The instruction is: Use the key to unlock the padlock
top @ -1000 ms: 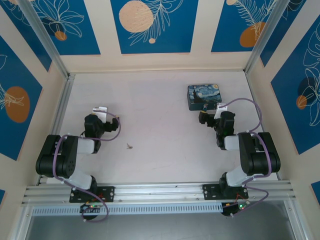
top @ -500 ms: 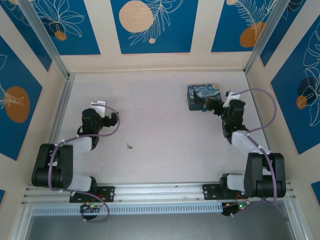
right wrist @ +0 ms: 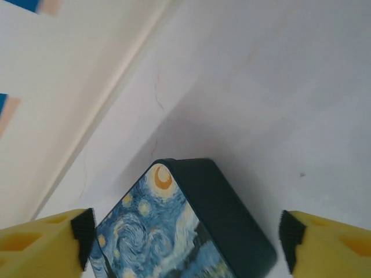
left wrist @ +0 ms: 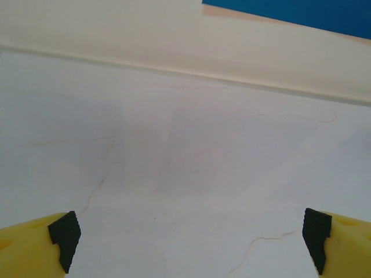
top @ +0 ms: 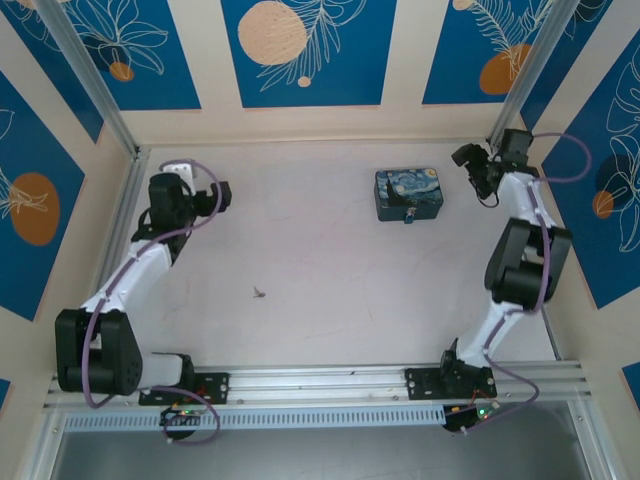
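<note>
Key: the key (top: 259, 293) lies on the white table (top: 330, 340), left of the middle and towards the near side. It is a tiny greyish piece with nothing touching it, too small for its shape to be read.
Left gripper: the left gripper (top: 220, 195) hangs over the far left part of the table, with its arm stretched along the left side. It is well apart from the key, which lies nearer and to its right.
Left fingers: in the wrist view the black pads (left wrist: 65, 238) on the yellow fingers sit at opposite edges. They are spread wide, holding nothing, with bare table between them.
Right gripper: the right gripper (top: 465, 158) is up by the far right corner. It is to the right of the box and a little beyond it, not touching it.
Right fingers: the right pads (right wrist: 84, 231) stand far apart and grip nothing. The box's painted lid shows past the gap between them.
Box: the blue-and-yellow swirl-painted box (top: 408, 193) sits on the far right part of the table, well apart from the key. A small dark bit lies at its near edge, too small to identify.
Wall: a cream wall (left wrist: 174, 35) rises at the table's far edge, ahead of the left fingers.
</note>
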Robot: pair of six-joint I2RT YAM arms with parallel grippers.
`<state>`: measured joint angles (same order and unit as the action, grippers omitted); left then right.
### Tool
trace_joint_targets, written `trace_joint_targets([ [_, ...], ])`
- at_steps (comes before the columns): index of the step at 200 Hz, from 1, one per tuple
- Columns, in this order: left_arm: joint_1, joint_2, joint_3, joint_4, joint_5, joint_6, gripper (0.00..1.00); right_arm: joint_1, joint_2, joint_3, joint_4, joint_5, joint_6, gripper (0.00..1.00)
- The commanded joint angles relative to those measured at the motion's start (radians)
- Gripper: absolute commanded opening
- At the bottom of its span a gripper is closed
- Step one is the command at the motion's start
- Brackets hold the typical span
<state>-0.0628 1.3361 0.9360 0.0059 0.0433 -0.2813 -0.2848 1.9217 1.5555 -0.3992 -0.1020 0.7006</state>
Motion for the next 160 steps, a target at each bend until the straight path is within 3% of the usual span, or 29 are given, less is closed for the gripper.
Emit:
trace_joint_targets([
  [1,-0.001,0.067,0.107,-0.227,0.085,-0.184,1.00,0.012,0.141,0.127,-0.203,-0.174,0.028,0.82],
  [26,-0.025,0.130,0.186,-0.300,0.173,-0.233,1.00,0.029,0.251,0.201,-0.203,-0.231,0.034,0.77],
  [77,-0.087,0.176,0.225,-0.308,0.207,-0.254,1.00,0.106,0.292,0.168,-0.131,-0.288,-0.023,0.68],
  [117,-0.146,0.230,0.254,-0.327,0.191,-0.252,1.00,0.200,0.203,0.008,-0.045,-0.319,-0.022,0.63],
  [160,-0.228,0.282,0.267,-0.315,0.166,-0.257,1.00,0.381,0.026,-0.244,0.115,-0.318,0.055,0.63],
])
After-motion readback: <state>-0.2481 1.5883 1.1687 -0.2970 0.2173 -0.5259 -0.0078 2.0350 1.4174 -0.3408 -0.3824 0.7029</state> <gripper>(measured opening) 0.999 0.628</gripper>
